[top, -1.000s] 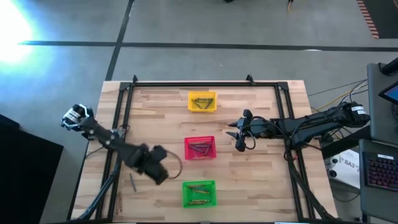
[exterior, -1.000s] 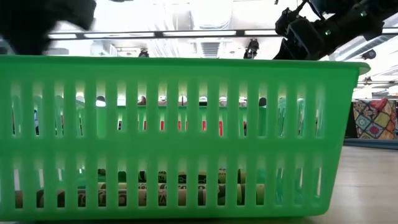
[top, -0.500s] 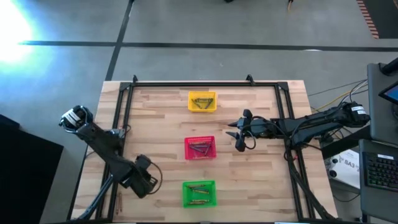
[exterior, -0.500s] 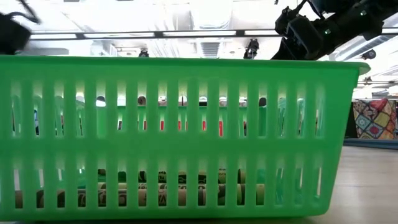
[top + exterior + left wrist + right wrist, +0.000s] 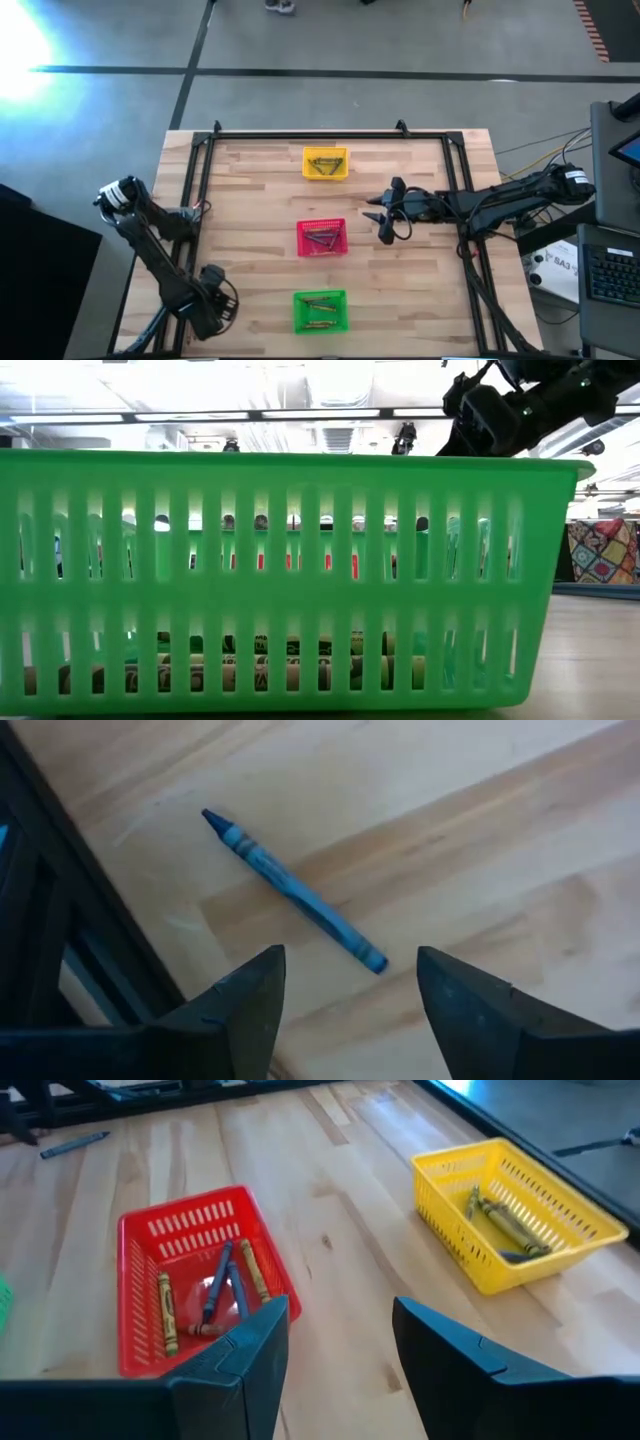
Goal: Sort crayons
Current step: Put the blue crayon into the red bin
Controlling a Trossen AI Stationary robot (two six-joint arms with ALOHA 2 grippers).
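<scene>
**Left pincer wide above a loose blue crayon**

My left pincer [image 5: 345,1005] hangs over the near left corner of the counter [image 5: 260,190], its 2 fingers [image 5: 250,1005] spread wide with nothing between them. Just ahead of them a blue crayon [image 5: 295,892] lies flat on the bare wood, close beside the dark frame rail [image 5: 75,890]; I am not touching it.

My right pincer [image 5: 335,1360] waits over the counter to the right of the red basket [image 5: 195,1230], fingers apart and empty. That basket holds several crayons [image 5: 228,1285], olive and blue. The yellow basket [image 5: 520,1215] at the far side holds a few more, and the green basket [image 5: 321,311] at the near edge has some lying in its bottom.
</scene>
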